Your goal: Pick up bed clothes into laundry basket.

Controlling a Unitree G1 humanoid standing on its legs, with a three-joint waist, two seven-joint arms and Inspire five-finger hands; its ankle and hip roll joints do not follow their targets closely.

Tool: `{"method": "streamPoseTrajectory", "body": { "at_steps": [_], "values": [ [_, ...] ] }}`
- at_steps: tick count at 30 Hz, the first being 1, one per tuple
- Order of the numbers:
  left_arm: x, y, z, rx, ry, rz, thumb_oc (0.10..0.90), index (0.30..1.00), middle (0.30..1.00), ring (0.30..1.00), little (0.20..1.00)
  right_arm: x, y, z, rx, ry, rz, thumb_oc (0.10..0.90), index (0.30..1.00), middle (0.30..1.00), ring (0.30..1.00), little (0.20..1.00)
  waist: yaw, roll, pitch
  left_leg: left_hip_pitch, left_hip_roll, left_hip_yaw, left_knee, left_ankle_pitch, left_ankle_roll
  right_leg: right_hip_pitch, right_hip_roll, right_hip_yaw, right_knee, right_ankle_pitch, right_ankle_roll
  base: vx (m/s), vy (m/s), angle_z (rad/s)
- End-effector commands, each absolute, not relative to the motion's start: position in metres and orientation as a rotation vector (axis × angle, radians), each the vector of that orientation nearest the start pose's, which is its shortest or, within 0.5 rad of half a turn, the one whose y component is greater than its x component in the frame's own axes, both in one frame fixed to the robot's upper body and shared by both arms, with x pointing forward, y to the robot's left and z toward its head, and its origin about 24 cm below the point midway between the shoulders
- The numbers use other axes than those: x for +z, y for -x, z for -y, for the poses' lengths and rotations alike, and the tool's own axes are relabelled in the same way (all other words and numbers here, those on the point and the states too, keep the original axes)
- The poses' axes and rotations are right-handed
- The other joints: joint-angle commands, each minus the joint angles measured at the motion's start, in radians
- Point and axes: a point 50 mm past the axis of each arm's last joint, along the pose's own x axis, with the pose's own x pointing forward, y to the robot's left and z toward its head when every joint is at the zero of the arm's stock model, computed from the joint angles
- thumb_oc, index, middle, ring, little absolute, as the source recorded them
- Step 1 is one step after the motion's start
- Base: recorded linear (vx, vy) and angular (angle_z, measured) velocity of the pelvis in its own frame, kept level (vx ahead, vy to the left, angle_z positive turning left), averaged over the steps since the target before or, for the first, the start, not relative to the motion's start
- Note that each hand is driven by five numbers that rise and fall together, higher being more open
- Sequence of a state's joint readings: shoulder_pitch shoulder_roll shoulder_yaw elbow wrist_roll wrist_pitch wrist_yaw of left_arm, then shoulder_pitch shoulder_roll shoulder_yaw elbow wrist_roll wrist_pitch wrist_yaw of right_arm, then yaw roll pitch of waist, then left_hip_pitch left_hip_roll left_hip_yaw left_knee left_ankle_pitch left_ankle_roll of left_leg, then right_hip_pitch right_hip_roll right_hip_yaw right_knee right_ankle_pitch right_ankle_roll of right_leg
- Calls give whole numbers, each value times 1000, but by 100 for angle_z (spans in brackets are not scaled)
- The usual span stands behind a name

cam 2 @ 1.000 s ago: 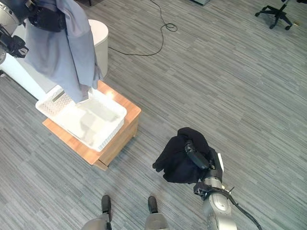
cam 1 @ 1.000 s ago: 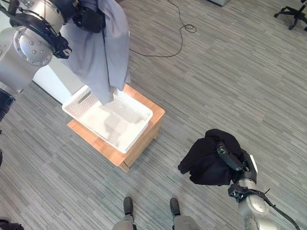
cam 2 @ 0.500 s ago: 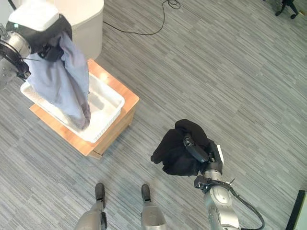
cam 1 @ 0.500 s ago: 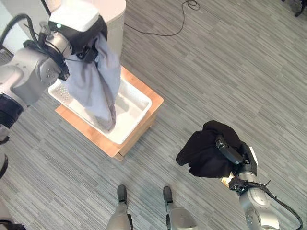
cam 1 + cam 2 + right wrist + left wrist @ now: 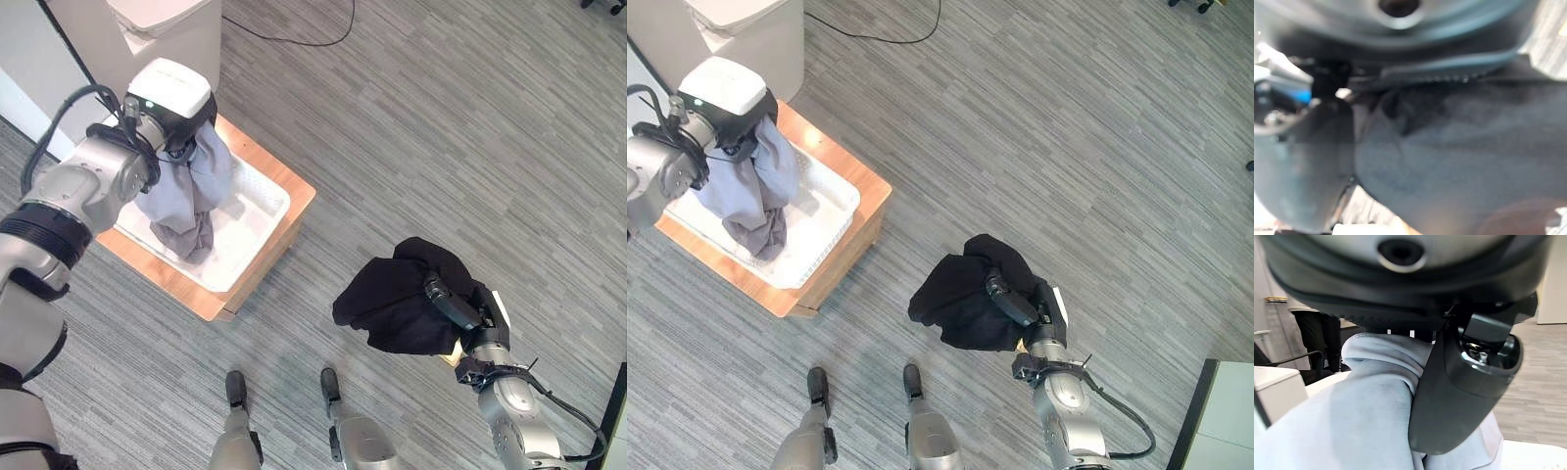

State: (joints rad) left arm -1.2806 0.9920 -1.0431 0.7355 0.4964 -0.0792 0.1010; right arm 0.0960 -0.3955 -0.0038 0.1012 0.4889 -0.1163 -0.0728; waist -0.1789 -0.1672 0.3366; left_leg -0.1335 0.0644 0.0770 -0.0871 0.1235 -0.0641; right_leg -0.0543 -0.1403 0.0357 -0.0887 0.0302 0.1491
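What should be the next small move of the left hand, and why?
Probably it should open and let go. The left hand holds the light grey garment over the white laundry basket on the low wooden table, and the garment's lower end already lies inside the basket. The right hand holds a black garment off to the side over the floor.

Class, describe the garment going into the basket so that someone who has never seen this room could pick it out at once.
Find the low wooden table on the grey floor, with the white laundry basket on it. Hanging into that basket from the left hand is the pale lilac-grey garment, its lower end bunched on the basket floor. The other garment, the black one, is bundled in the right hand, away from the basket.
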Motion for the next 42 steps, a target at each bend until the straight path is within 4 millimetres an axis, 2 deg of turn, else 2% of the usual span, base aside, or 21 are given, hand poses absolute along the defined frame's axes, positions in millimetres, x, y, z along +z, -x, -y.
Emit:
{"method": "streamPoseTrajectory", "body": {
  "at_steps": [1, 6, 7, 8, 10, 14, 18, 22, 26, 27, 29, 32, 34, 36, 37, 38, 39, 40, 41, 42],
  "values": [
    [315, -387, -248, 260, -1883, 364, 400, 300, 300, 300, 300, 82, -236, 270, -207, -8, 201, 400, 300, 300, 300, 300, 22, 21, -48, 31, 46, 36, 4, -79, -32, -37, -34, -22, 40, -7, 91, 1, 7, -4],
    [310, -389, -255, 257, -1889, 294, 400, 300, 300, 300, 300, 83, -238, 271, -213, -12, 203, 400, 300, 300, 300, 300, 24, 22, -46, 38, 48, 39, 3, -81, -33, -33, -33, -28, 42, -11, 90, -3, -4, -1],
    [310, -388, -264, 269, -1858, 227, 400, 300, 300, 300, 300, 81, -239, 271, -212, -20, 189, 400, 300, 300, 300, 300, 29, 25, -45, 40, 47, 39, 2, -80, -33, -29, -33, -34, 42, -13, 88, -9, -12, -4],
    [310, -388, -264, 269, -1857, 226, 402, 302, 302, 302, 302, 81, -239, 271, -211, -20, 189, 400, 300, 300, 300, 300, 29, 25, -44, 41, 47, 39, 2, -80, -33, -28, -33, -34, 42, -13, 88, -9, -17, -4],
    [317, -386, -264, 283, -1837, 246, 800, 900, 900, 900, 900, 79, -240, 270, -205, -22, 180, 400, 300, 300, 300, 300, 34, 27, -44, 42, 47, 37, 2, -80, -34, -24, -34, -40, 41, -15, 87, 0, 0, 0],
    [327, -380, -266, 289, -1788, 285, 800, 900, 900, 900, 900, 81, -242, 269, -190, -16, 176, 400, 300, 300, 300, 300, 46, 34, -47, 43, 46, 32, 1, -79, -36, -20, -36, -49, 42, -18, 86, 0, 0, 0],
    [353, -364, -260, 255, -1828, 306, 800, 900, 900, 900, 900, 74, -240, 276, -216, -6, 131, 400, 300, 300, 300, 300, 67, 53, -52, 43, 40, 20, 0, -80, -36, -6, -43, -68, 40, -18, 88, 1, -9, 3],
    [377, -345, -248, 260, -1850, 430, 800, 900, 900, 900, 900, 65, -234, 279, -235, -13, 92, 400, 300, 300, 300, 300, 88, 55, -56, 46, 33, 9, 0, -81, -37, 9, -47, -85, 37, -22, 87, 10, -21, 22],
    [383, -333, -248, 226, -1859, 457, 800, 900, 900, 900, 900, 63, -232, 279, -234, -9, 81, 400, 300, 300, 300, 300, 97, 64, -63, 48, 29, 1, 0, -81, -38, 16, -50, -93, 37, -24, 87, -4, -2, 6],
    [389, -322, -245, 207, -1857, 515, 800, 900, 900, 900, 900, 61, -232, 277, -216, -8, 71, 400, 300, 300, 300, 300, 106, 73, -70, 50, 26, -3, 0, -80, -38, 22, -54, -102, 38, -26, 88, 6, 6, 5],
    [390, -322, -245, 207, -1858, 514, 800, 900, 900, 900, 900, 61, -232, 277, -215, -9, 71, 400, 300, 300, 300, 300, 105, 72, -70, 50, 26, -4, 0, -80, -38, 22, -54, -103, 38, -26, 88, 3, 3, 2],
    [398, -305, -247, 212, -1794, 607, 800, 900, 900, 900, 900, 64, -230, 287, -247, 36, 69, 400, 300, 300, 300, 300, 121, 73, -80, 54, 20, -15, 0, -78, -38, 31, -60, -115, 45, -29, 90, 6, 10, 7],
    [401, -291, -254, 203, -1673, 664, 800, 900, 900, 900, 900, 76, -227, 308, -308, 95, 98, 400, 300, 300, 300, 300, 135, 63, -86, 59, 16, -21, 0, -80, -37, 38, -65, -120, 47, -30, 93, 16, 20, 7],
    [396, -281, -264, 183, -1511, 712, 800, 900, 900, 900, 900, 100, -221, 338, -404, 185, 152, 400, 300, 300, 300, 300, 162, 31, -95, 63, 15, -28, 0, -82, -38, 42, -68, -124, 51, -31, 91, 0, 47, 12],
    [376, -277, -280, 207, -1212, 779, 800, 900, 900, 900, 900, 140, -209, 383, -549, 334, 214, 400, 300, 300, 300, 300, 196, 24, -101, 63, 10, -32, 0, -69, -38, 41, -73, -125, 59, -23, 87, -29, 63, 11],
    [356, -271, -292, 250, -1050, 802, 800, 900, 900, 900, 900, 165, -207, 400, -591, 421, 246, 400, 300, 300, 300, 300, 198, 42, -105, 66, 8, -34, 1, -69, -37, 44, -75, -124, 64, -24, 85, 18, 46, 5],
    [352, -268, -296, 260, -1041, 795, 800, 900, 900, 900, 900, 168, -209, 400, -582, 433, 251, 400, 300, 300, 300, 300, 190, 53, -111, 71, 9, -34, 0, -84, -38, 50, -75, -122, 60, -35, 86, 45, 6, 1],
    [352, -268, -296, 260, -1041, 795, 800, 900, 900, 900, 900, 168, -209, 400, -582, 433, 251, 400, 300, 300, 300, 300, 190, 53, -111, 71, 9, -34, 0, -84, -38, 50, -75, -122, 60, -35, 86, -6, -3, -4],
    [290, -257, -318, 342, -547, 788, 800, 900, 900, 900, 900, 213, -211, 425, -666, 582, 270, 400, 300, 300, 300, 300, 202, 35, -113, 66, 4, -50, 4, -77, -36, 49, -78, -129, 70, -31, 79, -16, -2, 6],
    [287, -255, -320, 347, -539, 783, 800, 900, 900, 900, 900, 216, -213, 424, -659, 591, 273, 400, 300, 300, 300, 300, 195, 42, -119, 71, 4, -50, 2, -89, -37, 54, -79, -129, 68, -40, 80, -51, -22, 14]
  ]
}}
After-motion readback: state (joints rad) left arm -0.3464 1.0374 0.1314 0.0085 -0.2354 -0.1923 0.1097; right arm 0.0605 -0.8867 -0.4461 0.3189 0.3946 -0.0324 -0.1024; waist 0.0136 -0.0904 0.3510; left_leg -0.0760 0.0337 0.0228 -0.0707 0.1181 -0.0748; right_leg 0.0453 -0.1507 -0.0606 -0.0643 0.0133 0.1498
